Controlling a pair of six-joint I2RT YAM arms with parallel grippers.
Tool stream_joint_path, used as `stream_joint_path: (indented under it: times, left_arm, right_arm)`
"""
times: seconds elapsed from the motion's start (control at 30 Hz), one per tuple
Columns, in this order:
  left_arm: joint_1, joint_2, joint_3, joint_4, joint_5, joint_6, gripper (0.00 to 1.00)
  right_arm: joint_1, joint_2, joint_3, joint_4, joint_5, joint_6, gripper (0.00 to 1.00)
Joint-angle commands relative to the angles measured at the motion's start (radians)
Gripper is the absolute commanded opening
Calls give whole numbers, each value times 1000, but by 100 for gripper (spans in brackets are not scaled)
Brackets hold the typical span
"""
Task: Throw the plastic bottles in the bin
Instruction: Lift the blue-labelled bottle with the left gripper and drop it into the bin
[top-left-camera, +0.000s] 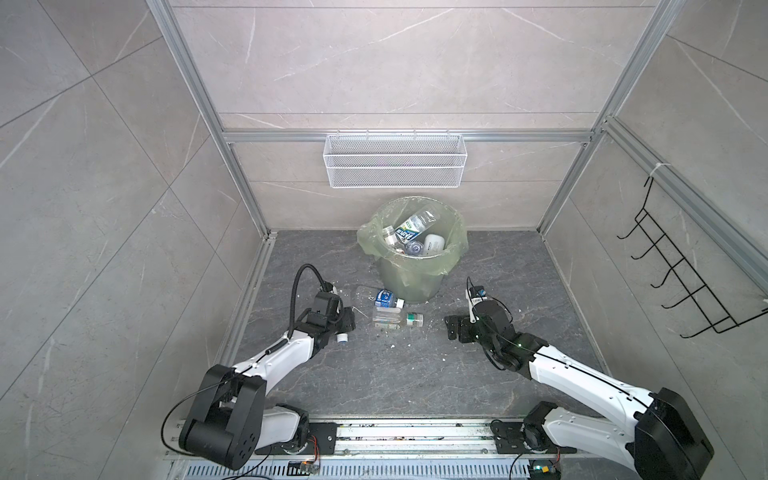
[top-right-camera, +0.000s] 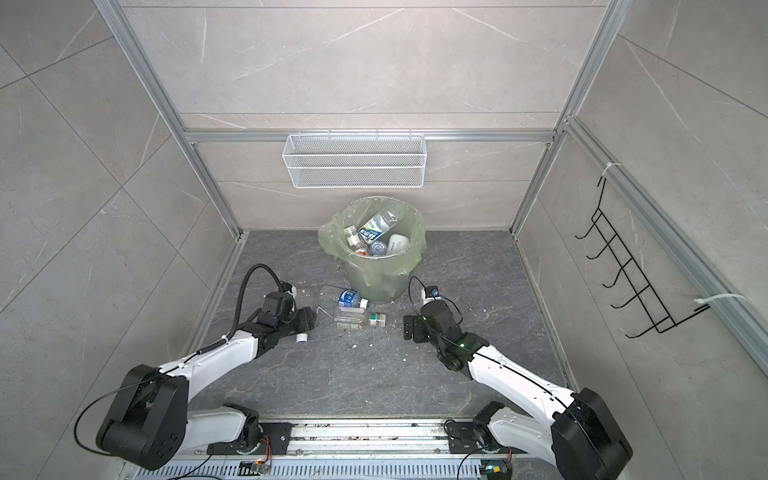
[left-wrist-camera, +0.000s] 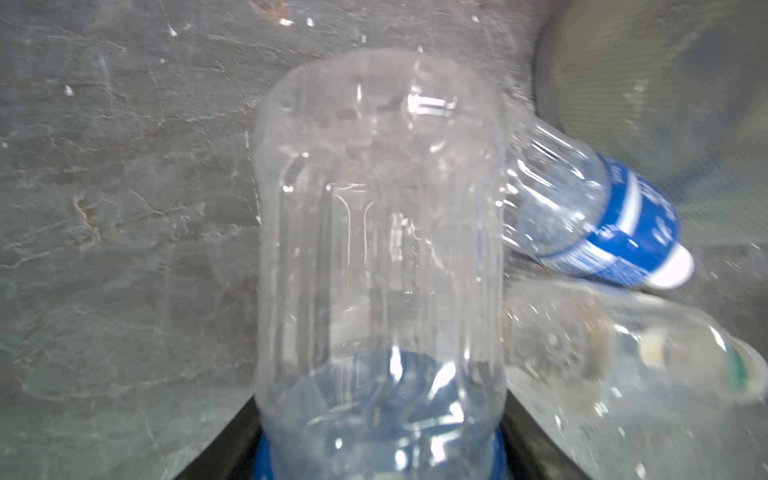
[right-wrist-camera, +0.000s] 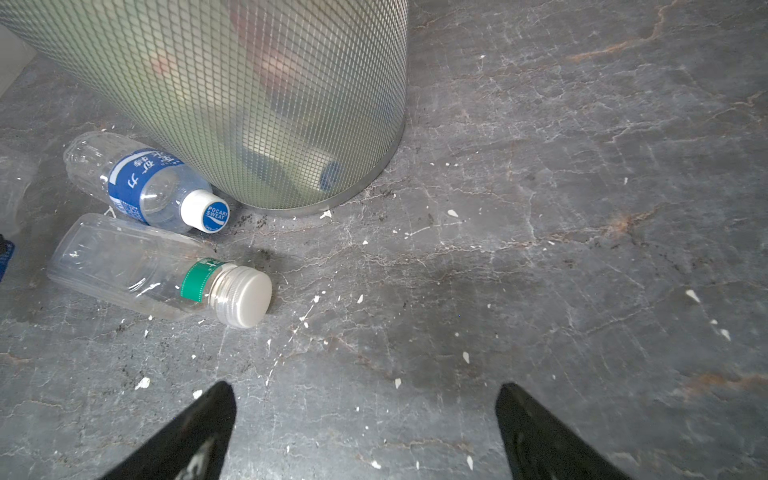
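Dark grey veined stone surface (top-left-camera: 374, 374), strewn with small white chips and dark crumbs, thickest near the bin's foot. Walled on three sides with pale grey marbled tile in aluminium framing. High on the back rail, a white wire mesh basket (top-left-camera: 395, 166). On the right-hand wall, a black wire hook rack (top-left-camera: 685, 286). Along the near edge, a metal rail (top-left-camera: 415, 440) carrying both arm bases.

Toward the back of the surface, near the middle: the round pale green bin (top-left-camera: 405, 278), upright, lined with a translucent green bag folded over the rim. Inside, several plastic bottles, among them a blue and green labelled bottle (top-left-camera: 409, 232) and an opaque white bottle (top-left-camera: 434, 243).

Just in front of the bin, lying on their sides: a Pocari Sweat bottle (right-wrist-camera: 141, 187) with a blue label, white cap close to the bin's foot. Just beside it, a green-banded bottle (right-wrist-camera: 137, 270), clear, with a white cap.

Left of those two, left jaws closed on a clear bottle with a blue label (left-wrist-camera: 380, 249), base pointing away from the wrist camera. In both top views, its cap (top-left-camera: 341, 337) poking out below the wrist. Resting on the surface or lifted: cannot tell.

Right jaws spread wide, holding nothing, over bare surface to the right of the two loose bottles.
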Motion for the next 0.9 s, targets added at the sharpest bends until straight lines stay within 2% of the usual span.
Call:
stream_joint_path:
  times: [0.0, 0.13, 0.27, 0.53, 0.7, 0.87]
  left_arm:
    - [0, -109, -28, 40, 98, 72, 54]
    - [-18, -234, -90, 72, 144, 91, 50]
    - [-29, -362, -164, 145, 211, 110, 50]
    - [-41, -577, -211, 146, 261, 96, 48]
    - [-88, -692, -179, 142, 270, 89, 48]
    - [-138, -653, -41, 133, 257, 94, 48]
  right_arm:
    - [3, -31, 20, 3, -8, 2, 100]
    - [3, -37, 19, 0, -11, 1, 100]
    - [3, -17, 28, -8, -13, 4, 100]
    - [3, 1, 32, -5, -21, 5, 100]
    - [3, 8, 32, -1, -25, 5, 100]
    - [3, 10, 33, 2, -34, 5, 100]
